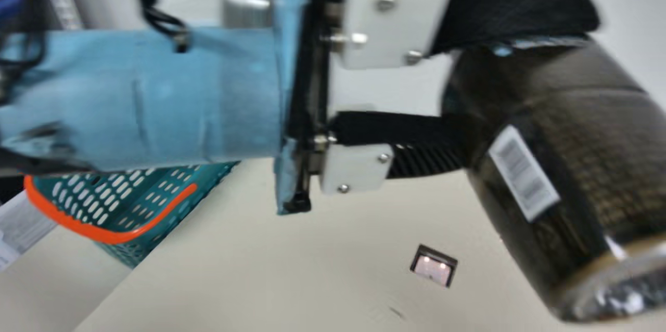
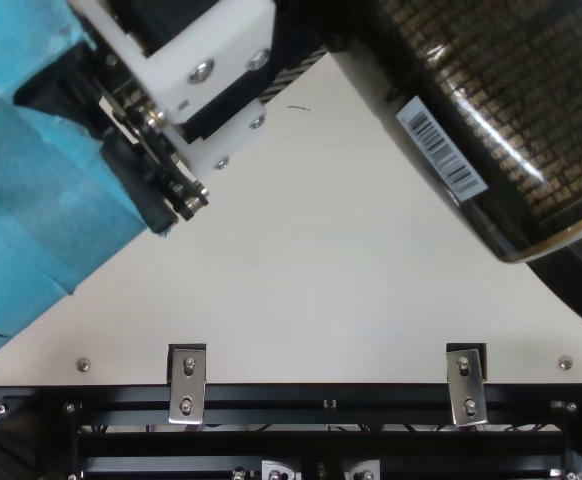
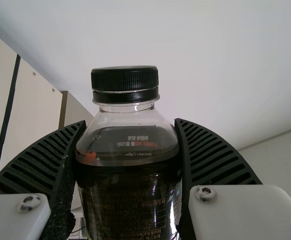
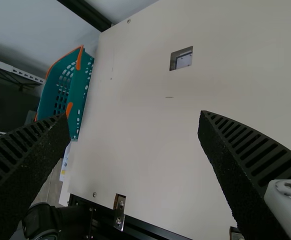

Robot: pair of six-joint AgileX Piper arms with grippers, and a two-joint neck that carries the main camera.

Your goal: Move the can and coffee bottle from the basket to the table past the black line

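My left gripper [image 1: 491, 87] is shut on the dark coffee bottle [image 1: 567, 165], held above the table, tilted with its base toward the camera. In the top view, my left gripper [image 2: 316, 45] and the bottle [image 2: 531, 110] are at the top. The left wrist view has the bottle's black cap [image 3: 125, 80] facing outward and its body between the pads of my left gripper [image 3: 129, 150]. My right gripper [image 4: 135, 125] stands open over the table in the right wrist view, with nothing between its fingers. The teal basket [image 4: 80, 87] with orange handles lies beyond them.
In the main view the basket [image 1: 125, 238] is at the left, beside the cream table [image 1: 260, 269]. A rectangular cutout [image 1: 434, 265] lies in the tabletop. Metal brackets [image 2: 187, 385] line the table's edge. A black line [image 3: 6, 115] crosses a cream surface in the left wrist view.
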